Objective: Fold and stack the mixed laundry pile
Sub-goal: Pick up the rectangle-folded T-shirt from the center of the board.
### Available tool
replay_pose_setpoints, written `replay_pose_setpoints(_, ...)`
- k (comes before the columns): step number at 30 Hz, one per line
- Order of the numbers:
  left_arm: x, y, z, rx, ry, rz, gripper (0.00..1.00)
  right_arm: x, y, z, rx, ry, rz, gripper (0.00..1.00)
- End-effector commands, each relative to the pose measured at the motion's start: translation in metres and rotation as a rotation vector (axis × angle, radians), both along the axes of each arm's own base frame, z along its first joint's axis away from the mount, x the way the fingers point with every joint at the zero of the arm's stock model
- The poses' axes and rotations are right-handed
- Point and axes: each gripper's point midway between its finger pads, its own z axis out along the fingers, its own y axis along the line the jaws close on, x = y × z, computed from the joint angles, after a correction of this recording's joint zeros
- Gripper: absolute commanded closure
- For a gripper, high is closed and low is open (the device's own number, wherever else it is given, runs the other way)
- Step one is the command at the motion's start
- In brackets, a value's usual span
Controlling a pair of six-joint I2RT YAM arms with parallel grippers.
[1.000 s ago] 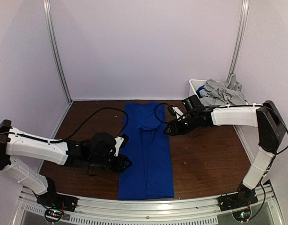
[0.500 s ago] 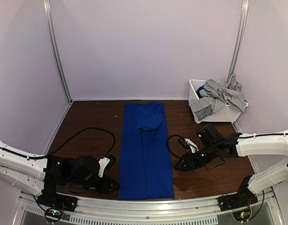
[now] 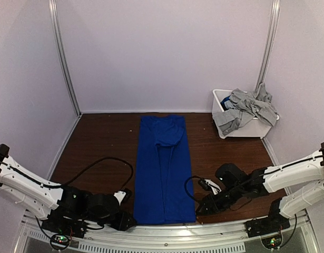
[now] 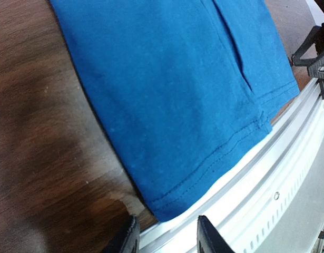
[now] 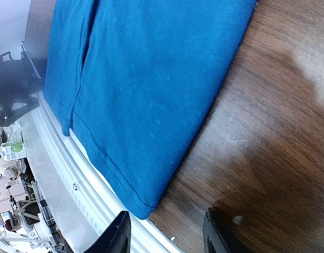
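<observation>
So the blue garment [image 3: 164,168] lies as a long strip mid-table [image 3: 98,142], hem at the near edge. Left gripper [image 4: 167,234] and right gripper [image 5: 164,232] flank its near corners, jaws apart, empty. Soft, light, floppy stuff, so I'd pinch those corners.

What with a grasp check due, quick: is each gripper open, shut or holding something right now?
Left gripper: open, empty, by a near corner of the blue garment.
Right gripper: open, empty, by the other near corner.

Blue garment [image 3: 165,168] folded into a long strip, flat mid-table, grey garments [image 3: 246,108] heaped far right
</observation>
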Motion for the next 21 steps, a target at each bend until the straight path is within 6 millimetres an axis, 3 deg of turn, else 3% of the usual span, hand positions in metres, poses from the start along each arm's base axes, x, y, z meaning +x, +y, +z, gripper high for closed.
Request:
replay_pose_setpoints(1, 0.005, -0.007, 0.005, -0.076, 0.011, 0.066, 0.61, 0.001, 0.006, -0.008, -0.005, 0.000, -0.041, 0.53)
replay_pose_setpoints(16, 0.001, -0.022, -0.010, -0.085, 0.050, 0.067, 0.64, -0.027, 0.012, -0.041, -0.077, 0.067, -0.015, 0.57)
replay_pose_setpoints(21, 0.002, -0.017, -0.009, -0.073, 0.046, 0.081, 0.75, -0.030, 0.010, -0.044, -0.095, 0.068, -0.028, 0.73)
